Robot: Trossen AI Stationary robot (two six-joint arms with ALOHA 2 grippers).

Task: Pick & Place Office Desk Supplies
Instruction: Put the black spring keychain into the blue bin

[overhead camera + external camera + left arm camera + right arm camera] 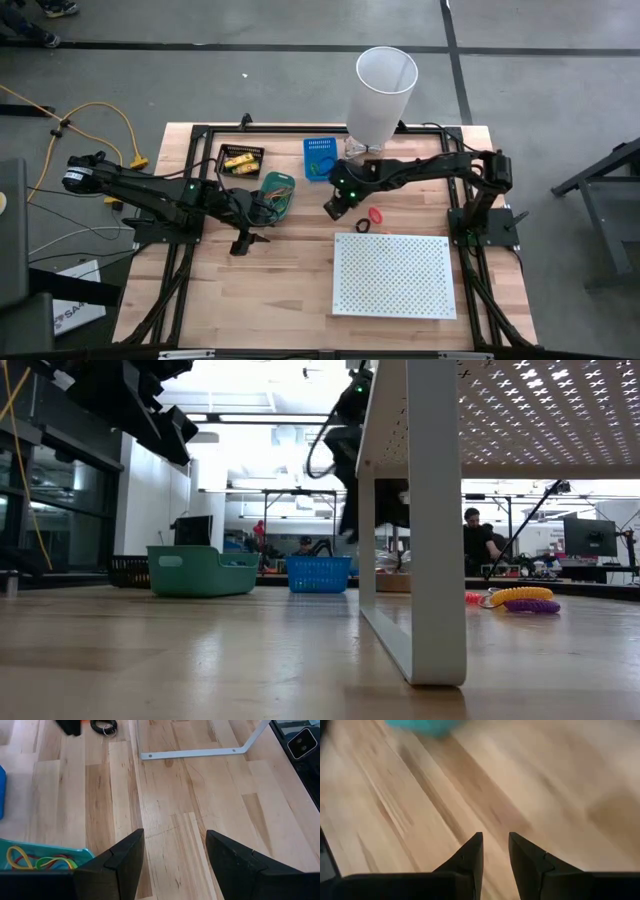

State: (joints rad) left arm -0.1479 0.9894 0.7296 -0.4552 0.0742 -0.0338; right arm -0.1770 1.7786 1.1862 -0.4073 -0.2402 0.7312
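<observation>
Left hand (175, 865): fingers spread, empty, over bare desk (165, 795).
Right hand (495, 852): fingers narrowly parted, holding nothing.

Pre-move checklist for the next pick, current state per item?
1. Left gripper empty: ok, fingers wide apart over bare wood beside the green bin.
2. Right gripper empty: ok, nothing between its fingers, a narrow gap showing.
3. Loose items left to pick: ok, a red loop and a black loop lie on the table near the white board.
4. Right gripper over a loop: not ok, only bare wood under it.
5. Blue basket unobstructed: ok.
6. Black tray has room: cannot tell.
</observation>
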